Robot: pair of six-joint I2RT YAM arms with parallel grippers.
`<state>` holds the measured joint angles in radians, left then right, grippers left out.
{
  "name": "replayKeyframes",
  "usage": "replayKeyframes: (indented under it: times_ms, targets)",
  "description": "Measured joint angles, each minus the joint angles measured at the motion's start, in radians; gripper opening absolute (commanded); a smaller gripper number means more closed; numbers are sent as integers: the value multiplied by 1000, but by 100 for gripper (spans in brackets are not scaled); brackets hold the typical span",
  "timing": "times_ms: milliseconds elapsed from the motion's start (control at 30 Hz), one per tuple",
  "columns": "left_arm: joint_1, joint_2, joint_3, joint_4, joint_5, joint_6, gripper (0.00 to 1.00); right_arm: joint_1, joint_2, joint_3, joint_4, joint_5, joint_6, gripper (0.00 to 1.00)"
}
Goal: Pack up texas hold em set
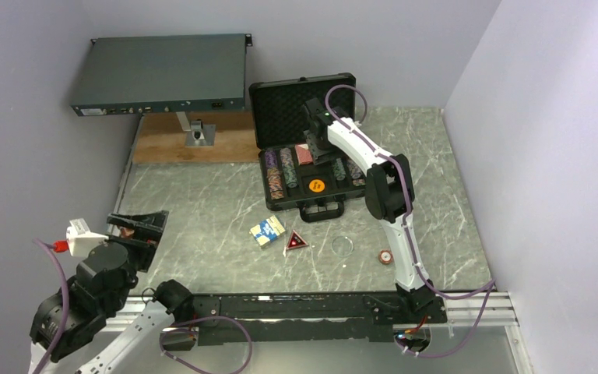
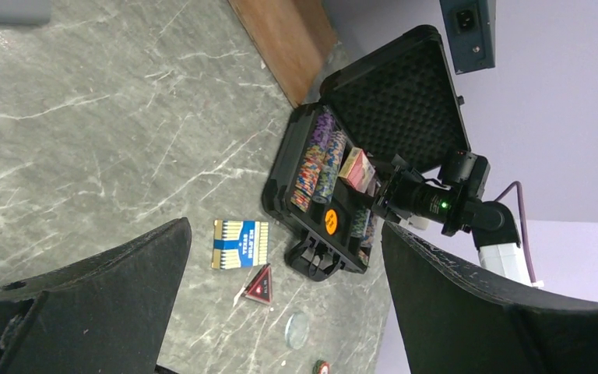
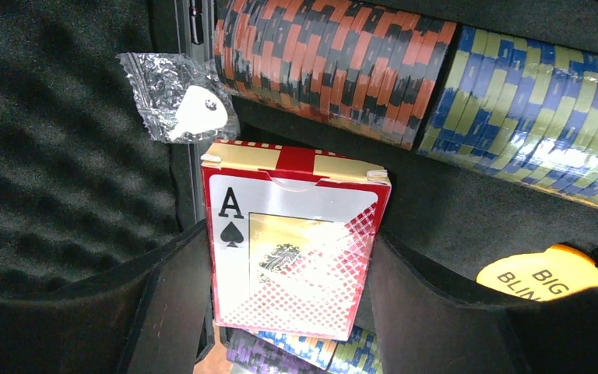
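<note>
While the right gripper [image 3: 294, 300] clamps a red card deck [image 3: 292, 249] low inside the open black case [image 1: 280, 113] at the far side of the table [image 1: 202, 202], the left gripper [image 1: 136, 231] hangs wide and empty by its base. The step looks like seating that deck; next it must release and fetch the blue box [image 1: 267, 231], red triangle [image 1: 295, 241], clear disc [image 1: 342, 245] and round button [image 1: 386, 255] in front of the case. The right wrist view alone shows fingers on the deck, while the overhead view shows the loose pieces it misses.
</note>
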<state>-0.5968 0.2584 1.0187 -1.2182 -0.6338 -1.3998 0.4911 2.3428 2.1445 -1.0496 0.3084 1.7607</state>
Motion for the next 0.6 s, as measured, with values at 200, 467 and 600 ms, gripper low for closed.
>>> replayKeyframes:
  times_ms: [200,467,600]
  targets:
    - [0,-15,2,-40,0,25,100,-4,-8,5,16,4,-8,98]
    - [0,-20,0,-89,20,82,100,-18,-111,-63,-127,27,-73,86]
    - [0,-39,-34,-89,39,155,100,-16,-167,-95,-113,26,-140,74]
